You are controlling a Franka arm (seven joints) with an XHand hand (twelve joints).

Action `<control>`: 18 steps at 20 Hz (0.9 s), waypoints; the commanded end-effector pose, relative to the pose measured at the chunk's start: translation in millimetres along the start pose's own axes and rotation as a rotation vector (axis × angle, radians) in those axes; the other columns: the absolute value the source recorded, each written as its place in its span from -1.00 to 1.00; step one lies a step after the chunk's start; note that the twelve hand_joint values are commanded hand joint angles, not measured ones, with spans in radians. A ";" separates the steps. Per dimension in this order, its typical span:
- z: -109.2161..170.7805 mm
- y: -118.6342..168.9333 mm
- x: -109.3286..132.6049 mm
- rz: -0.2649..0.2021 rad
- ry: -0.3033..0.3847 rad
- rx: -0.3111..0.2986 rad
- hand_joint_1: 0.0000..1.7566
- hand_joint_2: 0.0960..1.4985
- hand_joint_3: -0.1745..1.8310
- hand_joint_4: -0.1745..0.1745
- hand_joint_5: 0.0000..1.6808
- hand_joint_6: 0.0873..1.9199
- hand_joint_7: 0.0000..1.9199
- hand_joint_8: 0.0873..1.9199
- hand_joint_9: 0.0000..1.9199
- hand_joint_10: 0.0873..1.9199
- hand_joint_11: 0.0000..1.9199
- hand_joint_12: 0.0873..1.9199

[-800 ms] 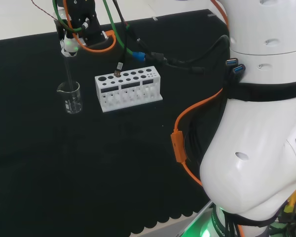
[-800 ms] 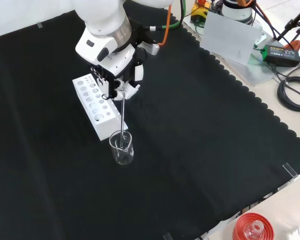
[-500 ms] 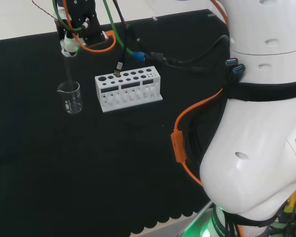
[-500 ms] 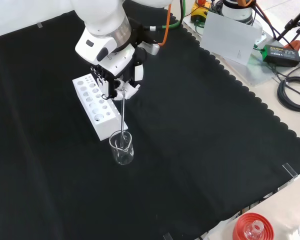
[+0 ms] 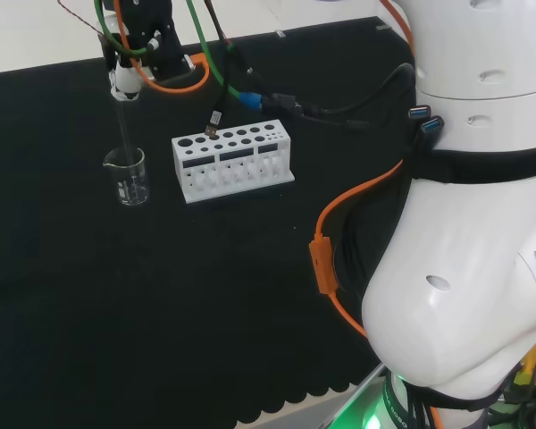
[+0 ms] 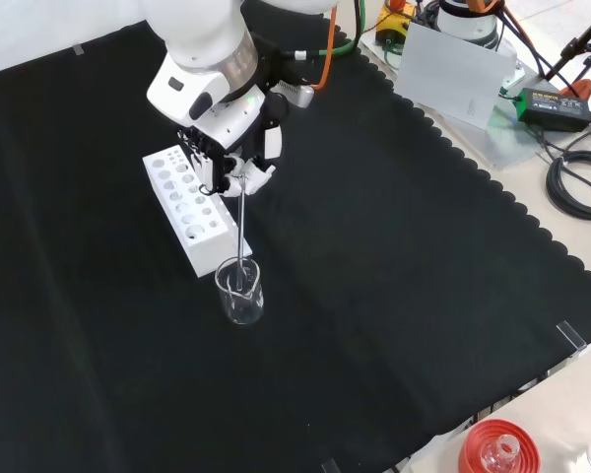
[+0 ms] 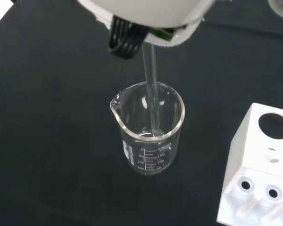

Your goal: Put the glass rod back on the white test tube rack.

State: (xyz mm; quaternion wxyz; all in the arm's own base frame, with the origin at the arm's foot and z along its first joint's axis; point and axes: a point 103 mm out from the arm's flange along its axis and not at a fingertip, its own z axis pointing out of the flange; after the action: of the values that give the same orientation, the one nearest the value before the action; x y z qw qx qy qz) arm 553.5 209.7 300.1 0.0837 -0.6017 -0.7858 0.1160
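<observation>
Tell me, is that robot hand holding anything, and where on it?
Yes: the hand holds a glass rod by its upper end; its lower end dips inside the beaker.

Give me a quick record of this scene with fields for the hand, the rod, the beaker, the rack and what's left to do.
hand: black and white robot hand, fingers curled round the rod's top
rod: thin clear glass rod, about upright, lower end inside the beaker
beaker: small clear glass beaker with a spout, standing on the black cloth, beside one end of the rack
rack: white plastic test tube rack with round holes, no rod on it
remaining: lift the rod out of the beaker and set it on the rack
</observation>
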 end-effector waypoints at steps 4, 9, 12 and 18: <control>-13.8 -5.1 -1.8 0.014 0.011 -0.021 0.36 -0.23 0.00 -1.00 0.36 -0.03 0.69 -0.52 1.00 -1.00 0.76 -0.60; -27.4 -16.2 -3.7 0.022 0.021 -0.037 0.36 -0.23 0.00 -1.00 0.36 -0.03 0.69 -0.52 1.00 -1.00 0.76 -0.60; -32.3 -22.4 -6.2 0.031 0.026 -0.044 0.36 -0.23 0.00 -1.00 0.36 -0.03 0.69 -0.52 1.00 -1.00 0.76 -0.60; -46.0 -35.6 -11.6 0.049 0.042 -0.069 0.36 -0.23 0.00 -1.00 0.36 -0.03 0.69 -0.52 1.00 -1.00 0.76 -0.60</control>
State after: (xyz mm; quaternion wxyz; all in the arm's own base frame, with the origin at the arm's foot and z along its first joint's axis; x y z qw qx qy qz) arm 540.9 200.0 344.5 0.0769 -0.6179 -0.7776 0.0867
